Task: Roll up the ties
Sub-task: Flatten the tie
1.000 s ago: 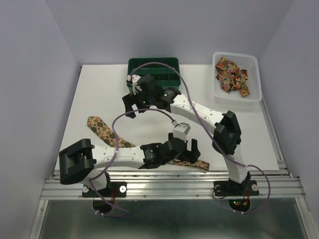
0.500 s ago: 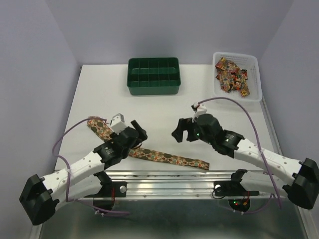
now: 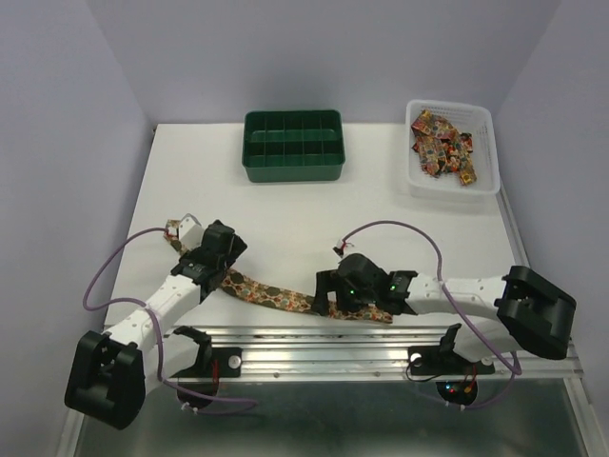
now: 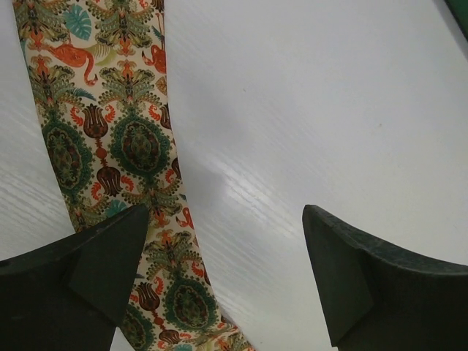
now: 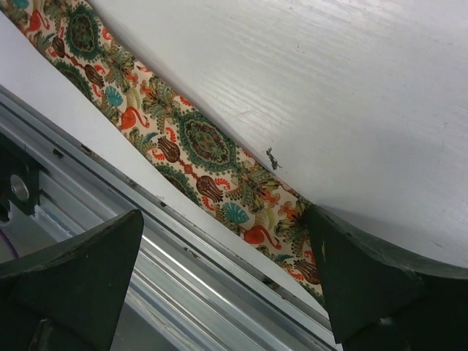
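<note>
One patterned tie [image 3: 271, 295] lies flat and unrolled along the table's front, from the left towards the middle. My left gripper [image 3: 226, 249] hovers low over its left part, open. In the left wrist view the tie [image 4: 131, 146] runs under the left finger [image 4: 88, 278], with part of it and bare table between the jaws of the gripper [image 4: 227, 270]. My right gripper [image 3: 331, 293] is open over the tie's right end. In the right wrist view the tie [image 5: 197, 146] passes under the right finger [image 5: 373, 285], and the gripper [image 5: 223, 278] holds nothing.
A green compartment tray [image 3: 292, 167] stands at the back centre. A white basket [image 3: 411, 181] at the back right holds several more ties [image 3: 442, 143]. The metal rail [image 5: 146, 241] of the table's front edge runs right beside the tie's right end.
The right arm came from the green tray down to the tie's right end. The left arm swung from the front middle to the tie's left part. Both stayed open; the tie did not move.
</note>
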You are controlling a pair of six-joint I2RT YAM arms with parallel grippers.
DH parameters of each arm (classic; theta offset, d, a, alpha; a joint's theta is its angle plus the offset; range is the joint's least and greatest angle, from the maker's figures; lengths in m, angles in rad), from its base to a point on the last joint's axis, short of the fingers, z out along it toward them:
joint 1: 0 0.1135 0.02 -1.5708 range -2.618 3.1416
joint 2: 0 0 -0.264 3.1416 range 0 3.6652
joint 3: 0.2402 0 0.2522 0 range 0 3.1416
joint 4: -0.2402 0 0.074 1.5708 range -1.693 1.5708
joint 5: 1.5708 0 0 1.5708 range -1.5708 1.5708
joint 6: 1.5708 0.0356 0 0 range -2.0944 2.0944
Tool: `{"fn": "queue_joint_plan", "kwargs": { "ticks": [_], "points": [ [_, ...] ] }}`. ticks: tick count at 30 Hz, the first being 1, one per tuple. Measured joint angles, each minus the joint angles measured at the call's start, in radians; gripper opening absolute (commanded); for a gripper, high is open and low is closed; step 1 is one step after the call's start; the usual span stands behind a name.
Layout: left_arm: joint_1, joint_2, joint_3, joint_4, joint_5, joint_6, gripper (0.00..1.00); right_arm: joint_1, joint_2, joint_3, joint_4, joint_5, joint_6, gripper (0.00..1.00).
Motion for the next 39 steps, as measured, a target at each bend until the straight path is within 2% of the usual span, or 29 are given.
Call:
{"fn": "queue_joint_plan", "kwargs": {
  "ticks": [7, 10, 14, 22, 26, 28, 32, 38, 39],
  "points": [
    [0.034, 0.033, -0.005, 0.049, 0.024, -0.003, 0.99, 0.000, 0.032, 0.042, -0.058, 0.158, 0.042, 1.00],
    [0.043, 0.018, -0.005, 0.047, 0.010, -0.017, 0.99, -0.051, 0.040, 0.047, -0.064, 0.192, 0.050, 1.00],
    [0.073, 0.006, 0.008, 0.023, -0.022, -0.024, 0.99, -0.226, 0.048, 0.038, -0.012, 0.154, 0.032, 1.00],
    [0.217, 0.027, 0.054, -0.004, -0.035, -0.024, 0.99, -0.647, 0.127, 0.106, 0.026, 0.096, -0.019, 1.00],
    [0.266, 0.026, 0.049, -0.012, -0.019, -0.021, 0.99, -0.764, 0.206, 0.184, 0.022, 0.071, -0.059, 1.00],
    [0.275, 0.010, 0.022, -0.010, -0.003, -0.023, 0.99, -0.778, 0.201, 0.184, 0.018, 0.055, -0.076, 1.00],
    [0.280, -0.048, -0.085, 0.004, 0.059, -0.029, 0.99, -0.771, 0.099, 0.156, -0.012, 0.039, -0.093, 1.00],
    [0.280, -0.042, -0.109, 0.036, 0.115, -0.043, 0.99, -0.766, -0.257, 0.064, -0.042, 0.121, -0.064, 1.00],
    [0.280, -0.022, -0.109, 0.056, 0.124, -0.047, 0.95, -0.766, -0.288, 0.056, -0.043, 0.137, -0.058, 1.00]
  ]
}}
